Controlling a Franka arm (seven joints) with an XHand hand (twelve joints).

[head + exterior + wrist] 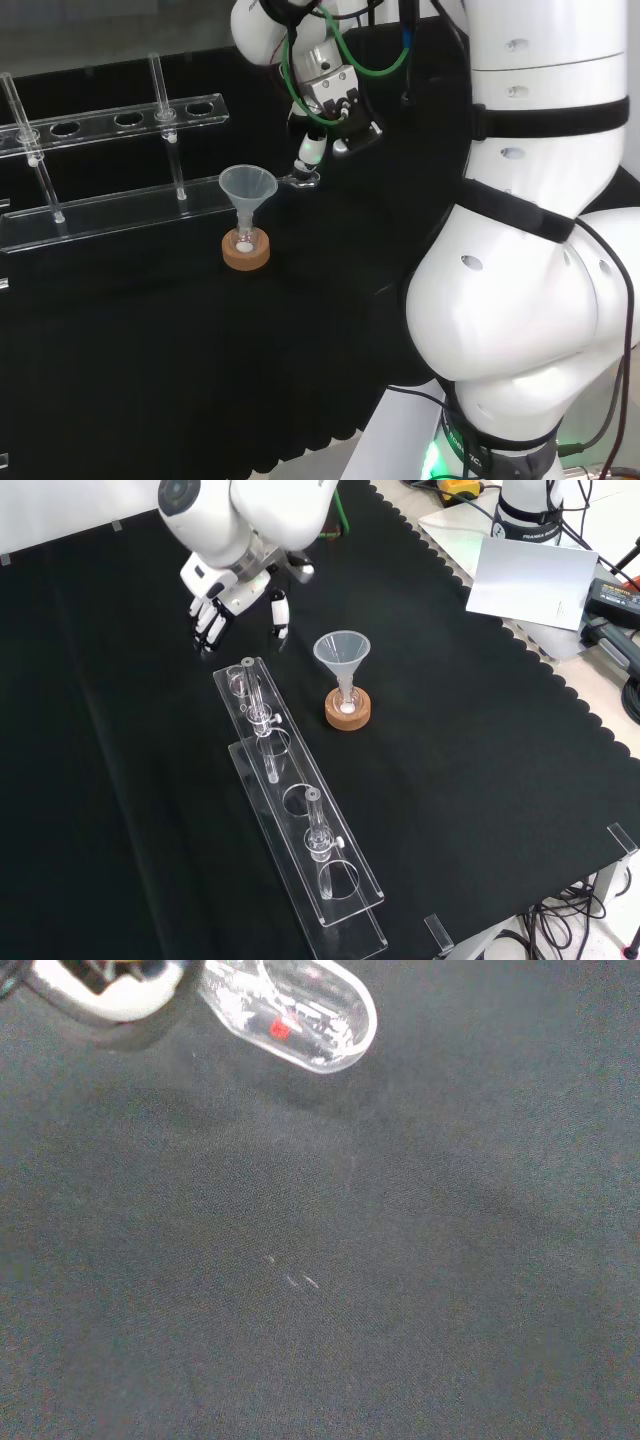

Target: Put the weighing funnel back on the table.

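Note:
My hand (322,105) hangs over the cloth just right of the funnel (248,186) in the head view. Its fingers (311,150) are curled down onto a small clear piece, the weighing funnel (301,180), held above the cloth. Up close in the wrist view the weighing funnel (300,1008) is a rounded clear scoop next to a white part of the hand (110,988), with bare black cloth beneath it. From the front, the hand (232,595) is left of and beyond the funnel (342,652), which stands in a small flask on a cork ring (348,712).
A long clear rack (290,810) with upright glass rods lies in front of the hand in the front view, and the rack (110,120) is left of the funnel in the head view. Paper and cables (530,575) lie beyond the cloth's scalloped edge (560,690).

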